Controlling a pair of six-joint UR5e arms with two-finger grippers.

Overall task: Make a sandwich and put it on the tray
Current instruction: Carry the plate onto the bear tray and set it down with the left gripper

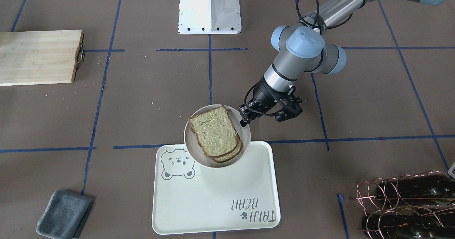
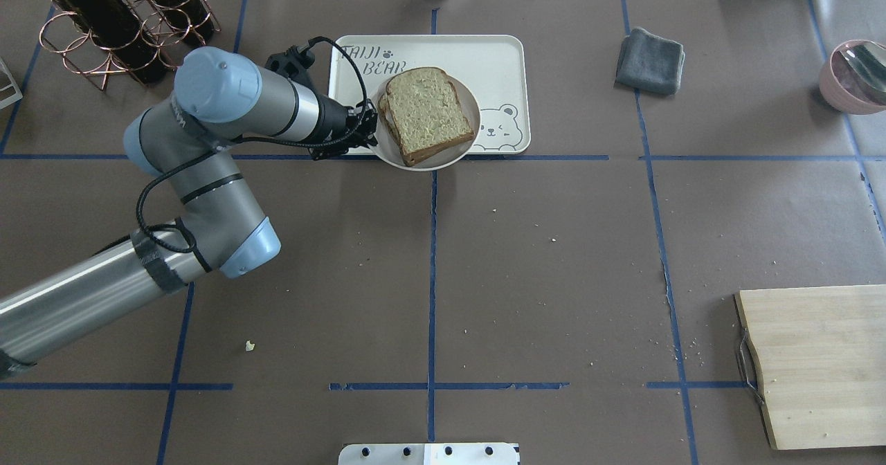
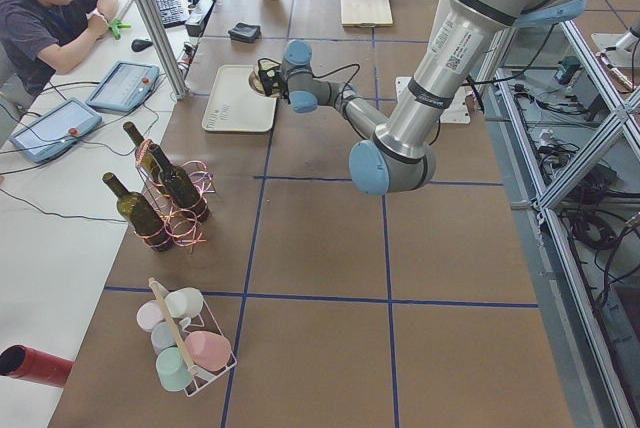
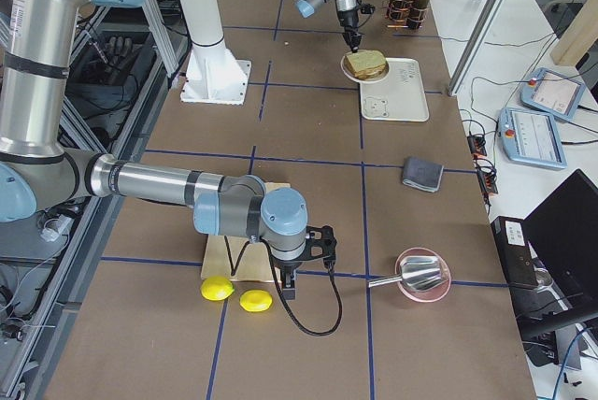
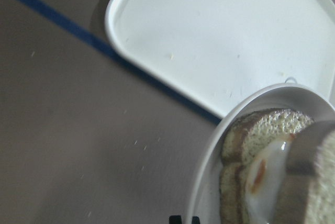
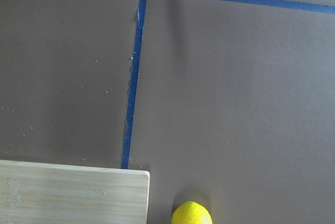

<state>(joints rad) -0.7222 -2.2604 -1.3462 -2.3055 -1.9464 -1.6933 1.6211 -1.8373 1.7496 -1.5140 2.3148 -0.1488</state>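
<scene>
Overhead view: our left gripper (image 2: 370, 131) is pinched tight on the rim of the small white dish (image 2: 432, 165) at its 9 o'clock. The sandwich (image 2: 428, 112) sits in that dish with the egg (image 5: 267, 174) peeking out between the slices, and the dish overlaps the tray (image 2: 484, 57) at the tray's 6 o'clock edge. Our right gripper (image 4: 286, 288) hangs by the cutting board (image 6: 68, 192) and lemons (image 4: 217, 289), and its claw is wide open.

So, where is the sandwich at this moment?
In the overhead view the sandwich lies on the white dish gripped by the left gripper, over the tray's robot-side edge, beside the bear drawing.
</scene>
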